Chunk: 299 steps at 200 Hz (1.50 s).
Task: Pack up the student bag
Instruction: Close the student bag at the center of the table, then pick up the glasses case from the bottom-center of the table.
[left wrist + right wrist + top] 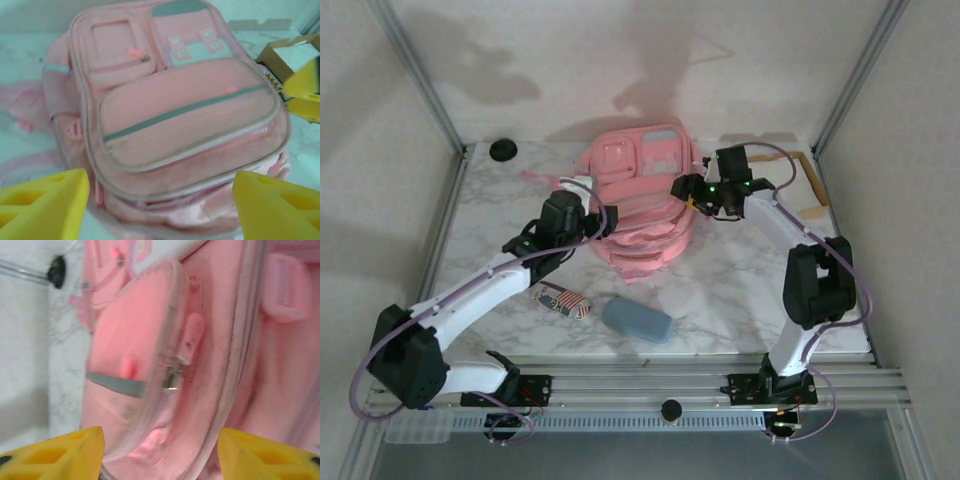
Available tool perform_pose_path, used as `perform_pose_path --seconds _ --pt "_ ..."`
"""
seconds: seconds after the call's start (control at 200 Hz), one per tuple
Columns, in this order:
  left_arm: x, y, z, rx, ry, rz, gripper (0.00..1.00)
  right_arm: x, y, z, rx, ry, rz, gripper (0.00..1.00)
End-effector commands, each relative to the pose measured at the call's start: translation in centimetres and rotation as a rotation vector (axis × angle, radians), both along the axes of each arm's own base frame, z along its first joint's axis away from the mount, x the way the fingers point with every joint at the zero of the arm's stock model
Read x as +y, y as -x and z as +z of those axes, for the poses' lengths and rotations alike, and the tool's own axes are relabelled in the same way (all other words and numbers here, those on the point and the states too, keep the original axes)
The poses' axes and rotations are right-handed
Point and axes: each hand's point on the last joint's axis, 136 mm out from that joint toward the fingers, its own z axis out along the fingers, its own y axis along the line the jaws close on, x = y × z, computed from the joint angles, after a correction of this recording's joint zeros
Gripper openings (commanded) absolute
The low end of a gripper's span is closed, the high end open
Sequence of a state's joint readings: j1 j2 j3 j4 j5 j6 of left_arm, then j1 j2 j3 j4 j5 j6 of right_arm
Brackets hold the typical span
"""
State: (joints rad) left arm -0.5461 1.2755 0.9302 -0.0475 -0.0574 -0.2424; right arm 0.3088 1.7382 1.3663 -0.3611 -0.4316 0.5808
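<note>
The student bag [642,195] is a pink backpack with grey-blue trim, lying front up at the back middle of the table. My left gripper [594,222] is at its left side. In the left wrist view its yellow fingers [45,205] stand wide apart and open in front of the bag [175,110], whose lower zip gapes onto pink lining. My right gripper [686,190] is at the bag's right side. In the right wrist view it [162,455] is open, its jaws wide on either side of the bag's zip edge [170,375] without pinching it.
A blue-grey oval case [637,320] and a small stars-and-stripes pouch [563,301] lie near the front. A shallow cardboard box [807,185] sits at the back right, seen too in the left wrist view [292,50]. A black knob [503,150] is at the back left.
</note>
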Motion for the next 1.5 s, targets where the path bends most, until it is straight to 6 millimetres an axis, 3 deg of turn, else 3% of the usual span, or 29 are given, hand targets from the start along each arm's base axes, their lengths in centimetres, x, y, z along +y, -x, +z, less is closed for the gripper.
perform_pose_path --seconds 0.0,0.04,0.15,0.315,0.486,0.611,0.786,0.921,1.122,1.277,1.492 --pt "1.8 2.8 -3.5 0.18 0.114 0.101 0.77 -1.9 3.2 0.7 -0.068 0.212 0.039 0.68" --pt "1.9 3.5 -4.2 0.212 0.15 0.108 0.77 -1.9 4.4 0.4 -0.061 0.258 0.059 0.72" --pt "2.4 5.4 -5.9 0.291 0.238 0.155 0.78 0.5 8.8 -1.0 -0.036 0.328 0.18 0.82" --pt "3.9 7.7 -7.3 0.367 0.336 0.24 0.8 5.9 15.1 -3.1 -0.074 0.33 0.409 0.98" --pt "7.0 8.9 -7.7 0.392 0.393 0.351 0.82 13.0 20.7 -5.0 -0.161 0.303 0.713 0.99" --pt "9.0 9.7 -7.6 0.394 0.438 0.403 0.82 14.5 22.8 -6.9 -0.129 0.31 0.792 0.99" --pt "10.0 11.3 -9.4 0.452 0.456 0.456 0.84 15.0 25.7 -8.5 -0.154 0.42 0.888 0.99" --pt "9.1 11.9 -10.1 0.472 0.55 0.437 0.86 13.1 26.3 -11.1 -0.098 0.548 0.9 0.99" --pt "9.3 12.6 -11.1 0.492 0.566 0.453 0.94 9.9 27.1 -13.0 -0.049 0.686 0.86 0.99" --pt "9.1 12.6 -11.6 0.502 0.56 0.447 0.99 9.8 30.1 -14.1 -0.035 0.669 0.947 0.99" --pt "8.8 12.3 -11.4 0.5 0.566 0.431 0.99 8.6 29.3 -16.1 -0.022 0.768 0.934 0.99"
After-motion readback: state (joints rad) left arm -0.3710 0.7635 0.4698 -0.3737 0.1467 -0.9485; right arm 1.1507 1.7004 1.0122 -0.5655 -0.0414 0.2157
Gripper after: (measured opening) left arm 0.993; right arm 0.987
